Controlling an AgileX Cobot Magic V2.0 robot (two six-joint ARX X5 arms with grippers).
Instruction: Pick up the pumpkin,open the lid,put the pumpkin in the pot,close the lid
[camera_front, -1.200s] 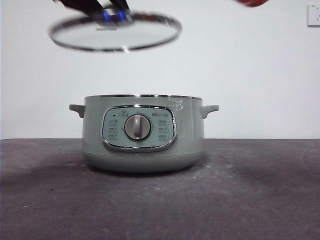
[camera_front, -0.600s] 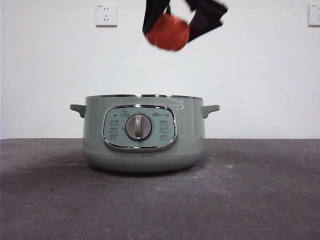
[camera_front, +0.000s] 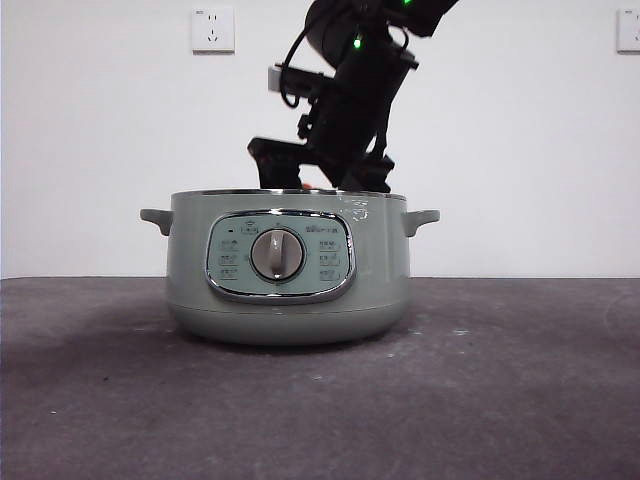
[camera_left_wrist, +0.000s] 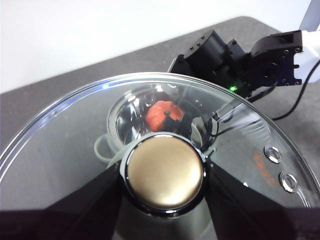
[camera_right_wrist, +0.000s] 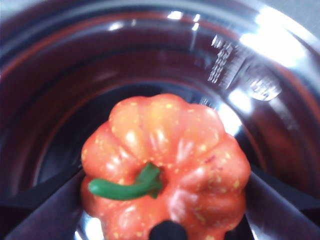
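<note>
The pale green pot (camera_front: 288, 270) stands uncovered on the dark table. The right arm (camera_front: 350, 110) reaches down into it from above, and the rim hides the jaws in the front view. In the right wrist view my right gripper (camera_right_wrist: 165, 200) is shut on the orange pumpkin (camera_right_wrist: 170, 150), green stem up, at the mouth of the pot's shiny bowl (camera_right_wrist: 225, 65). My left gripper (camera_left_wrist: 164, 176) is shut on the knob (camera_left_wrist: 164, 169) of the glass lid (camera_left_wrist: 60, 145), held above the pot and outside the front view. Through the glass I see the pumpkin (camera_left_wrist: 161, 114).
The dark grey table (camera_front: 500, 380) stretches in front of and beside the pot. A white wall behind carries one socket (camera_front: 212, 28) at upper left and another socket (camera_front: 628, 28) at the right edge.
The lid, held at upper left a second ago, has left the front view. The right gripper brought the pumpkin in from the upper right and lowered it into the pot.
</note>
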